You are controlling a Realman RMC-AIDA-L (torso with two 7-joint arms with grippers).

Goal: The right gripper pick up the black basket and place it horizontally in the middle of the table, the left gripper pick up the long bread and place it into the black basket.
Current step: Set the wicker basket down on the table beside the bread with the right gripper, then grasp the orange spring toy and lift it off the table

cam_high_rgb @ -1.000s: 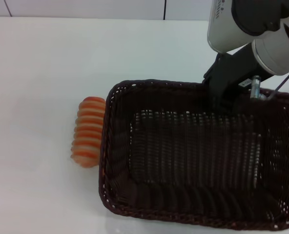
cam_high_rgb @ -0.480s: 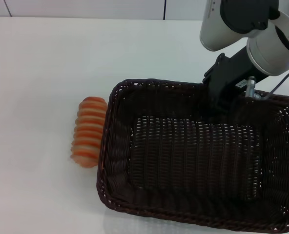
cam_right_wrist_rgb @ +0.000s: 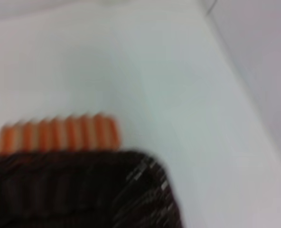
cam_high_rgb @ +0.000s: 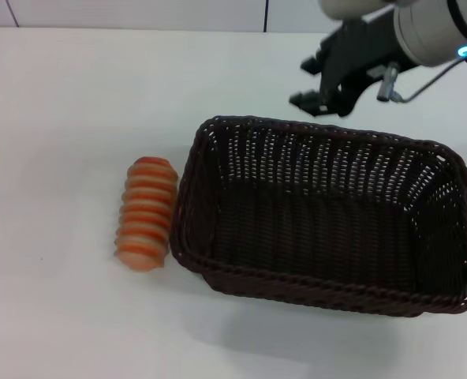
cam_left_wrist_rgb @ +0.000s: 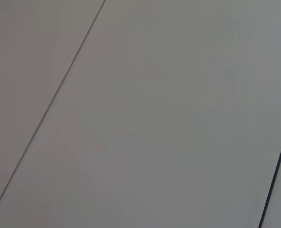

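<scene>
Fingers spread on my right gripper [cam_high_rgb: 322, 93], holding nothing, above the black basket [cam_high_rgb: 320, 213] far rim | basket sits long-side across the table [cam_high_rgb: 76, 95], long bread [cam_high_rgb: 144, 213] just beside its left end | left gripper unseen; I'd approach the bread from above, crosswise.

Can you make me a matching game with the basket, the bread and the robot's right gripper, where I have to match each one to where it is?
Things:
1. black basket
2. long bread
3. right gripper

Places:
A. in the air above the basket's far rim, fingers open and holding nothing
B. lying on the white table, right beside the basket's left end
C. sitting flat on the table with nothing inside

Right pairs: 1-C, 2-B, 3-A
</scene>
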